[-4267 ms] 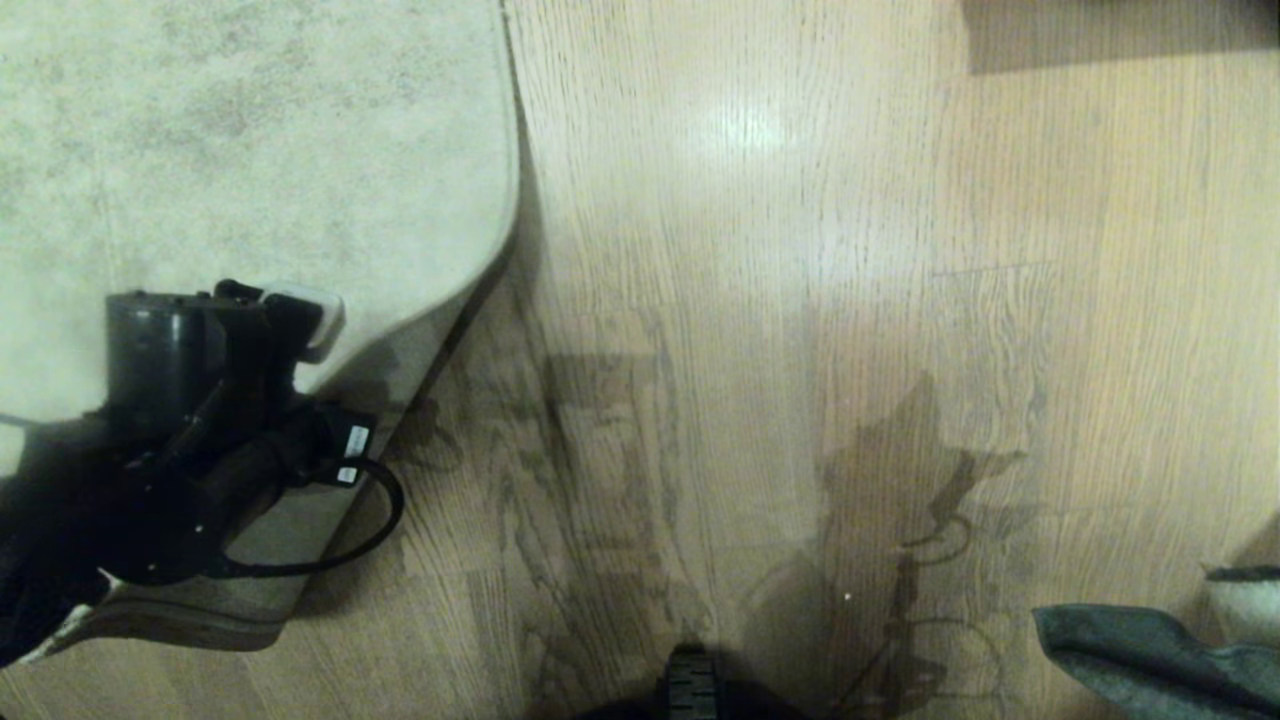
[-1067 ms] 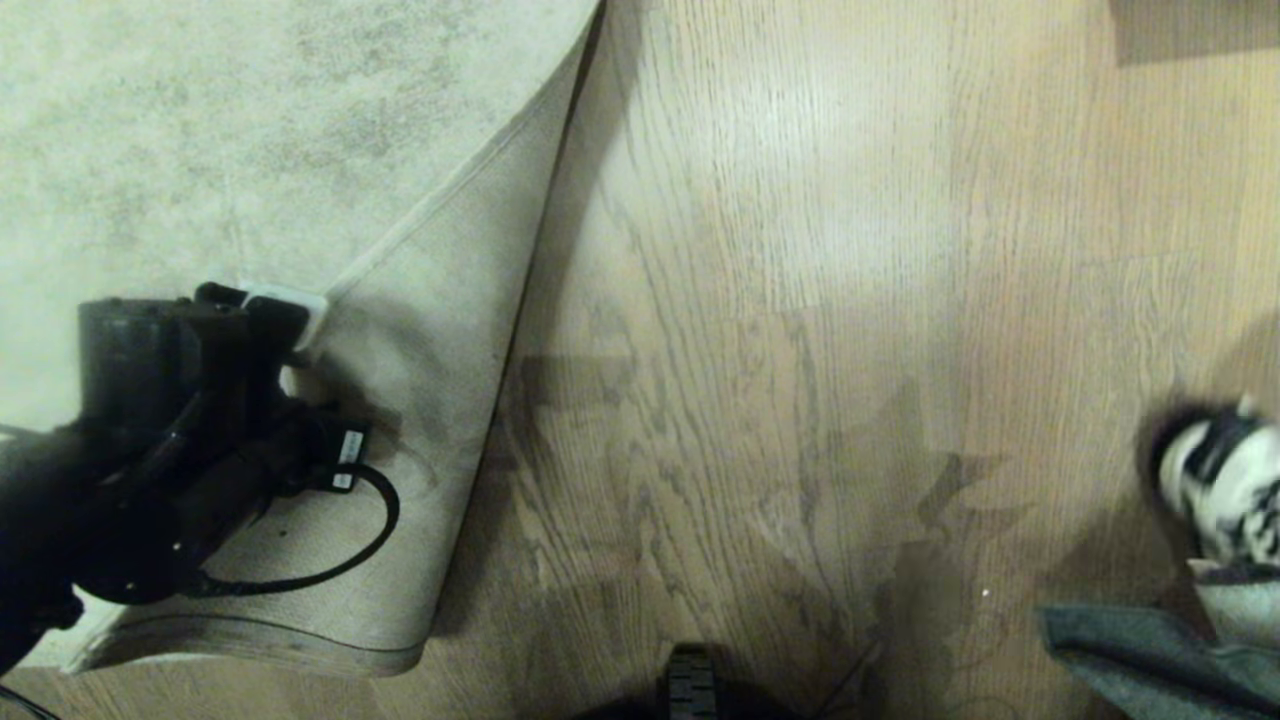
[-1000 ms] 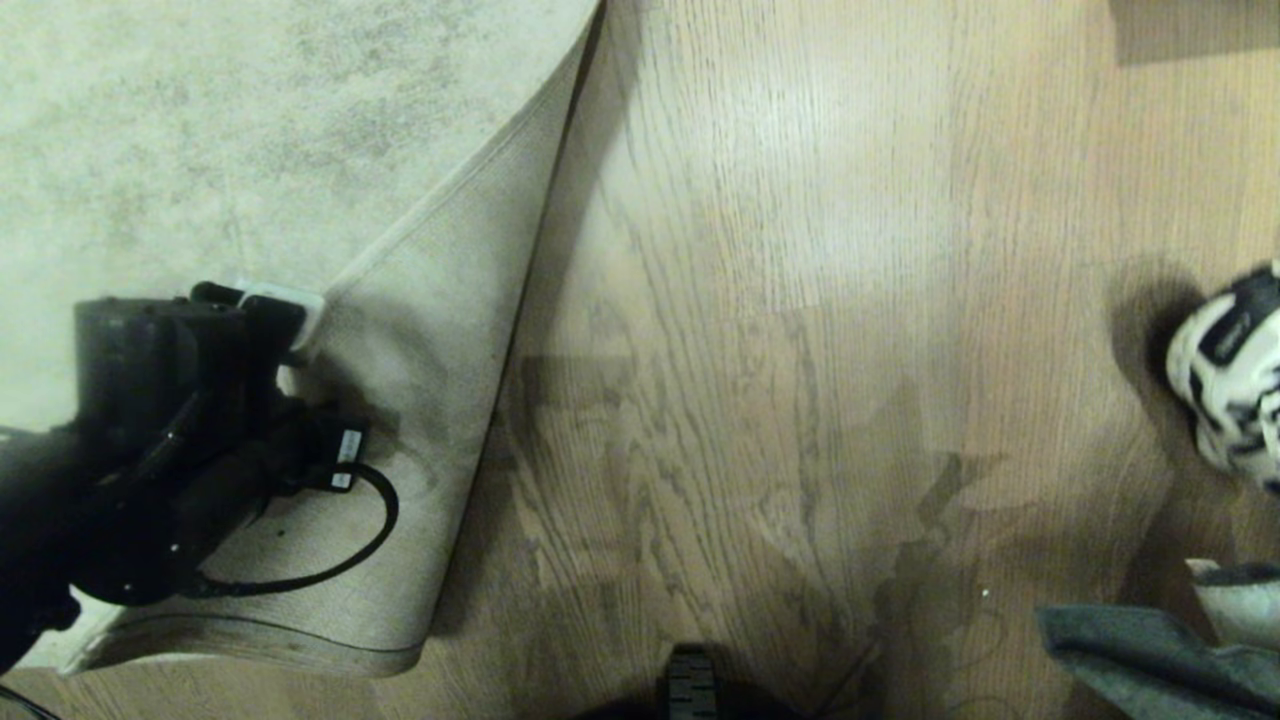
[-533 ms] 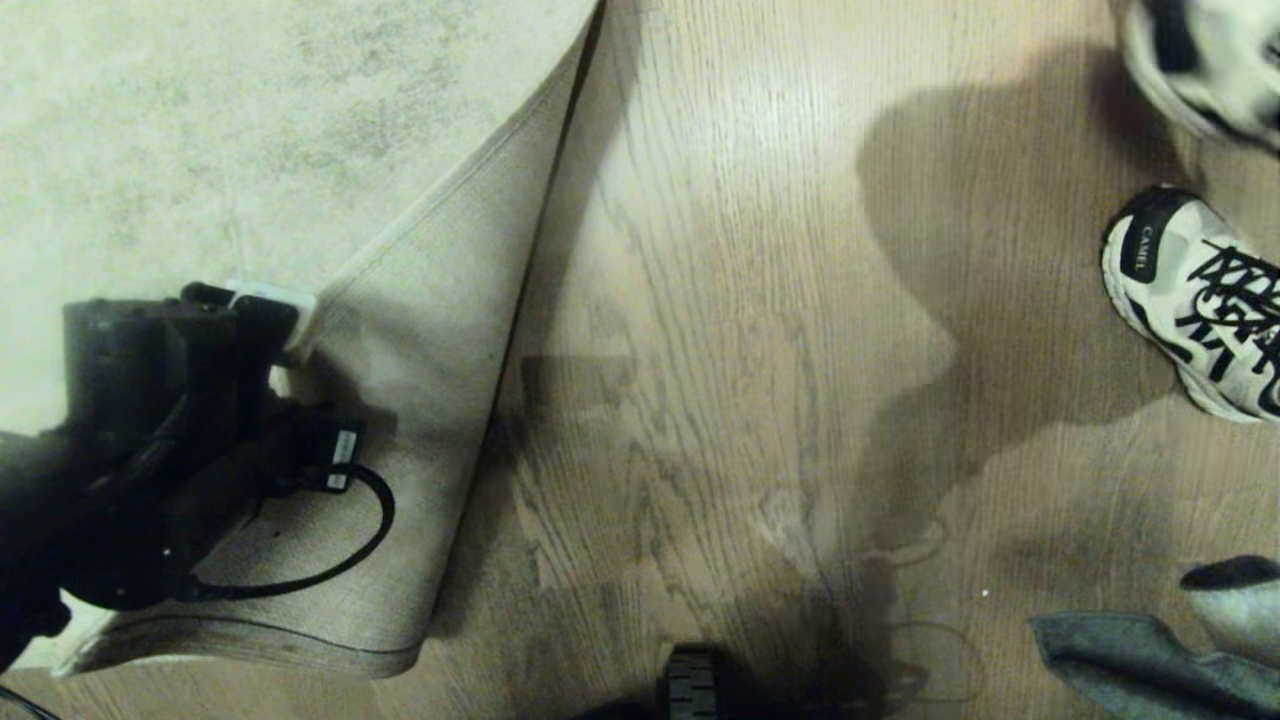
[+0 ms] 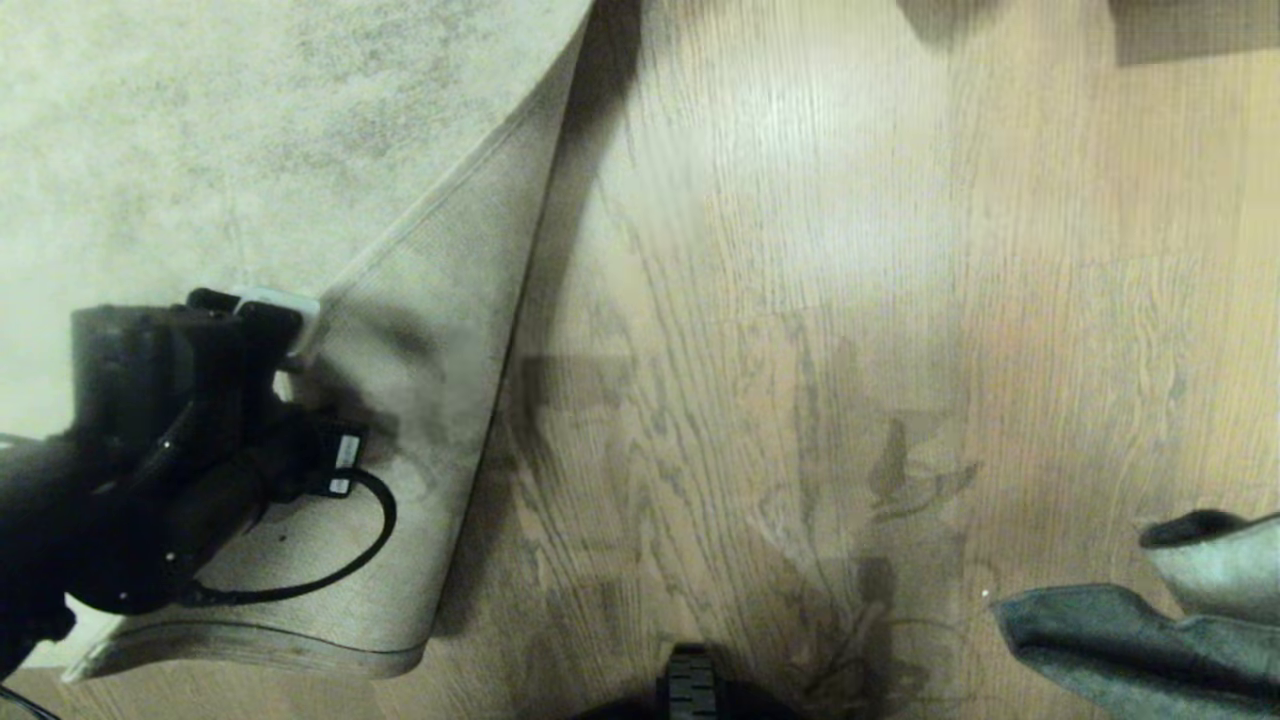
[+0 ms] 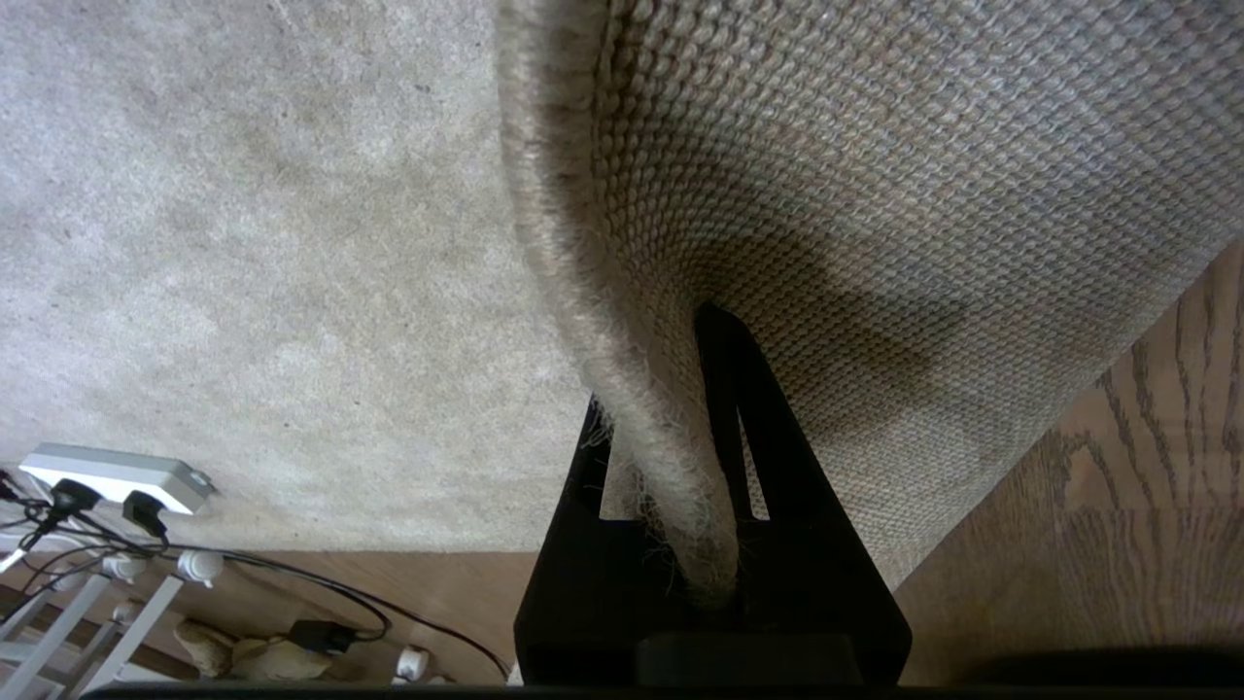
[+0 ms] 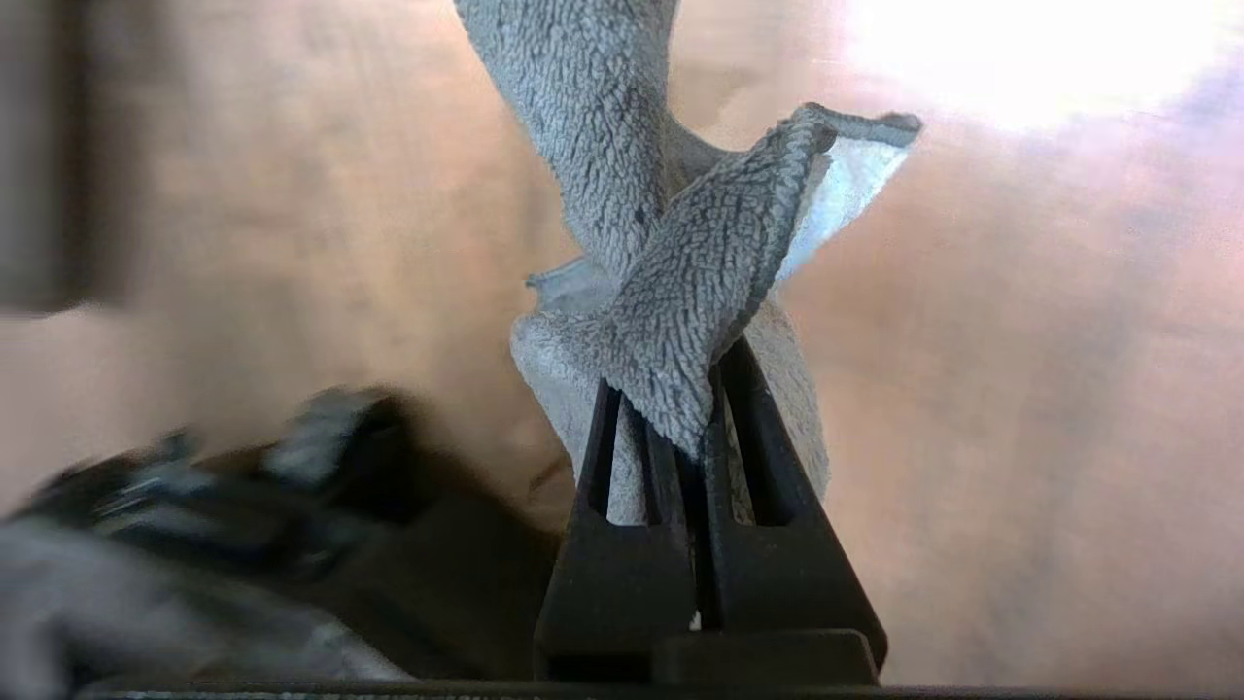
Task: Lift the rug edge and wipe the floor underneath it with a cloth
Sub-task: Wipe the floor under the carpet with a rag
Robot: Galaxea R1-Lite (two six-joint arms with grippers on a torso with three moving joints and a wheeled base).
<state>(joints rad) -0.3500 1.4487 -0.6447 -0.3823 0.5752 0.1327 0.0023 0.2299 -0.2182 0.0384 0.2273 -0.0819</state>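
1. Left side of the head view: the left gripper (image 6: 680,457) pinches the rug edge (image 6: 622,389) between its jaws, holding it folded back so the tan backing faces up.
2. Centre: the bare floor (image 5: 800,300) lies exposed beside the fold.
3. Lower right corner: the cloth (image 5: 1130,640) hangs clamped in the right gripper (image 7: 680,428), whose jaws are pressed onto it.

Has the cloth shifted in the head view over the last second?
Yes. The cloth, clamped in the right gripper, has crept left across the floor toward the folded-back rug edge, which stays put.
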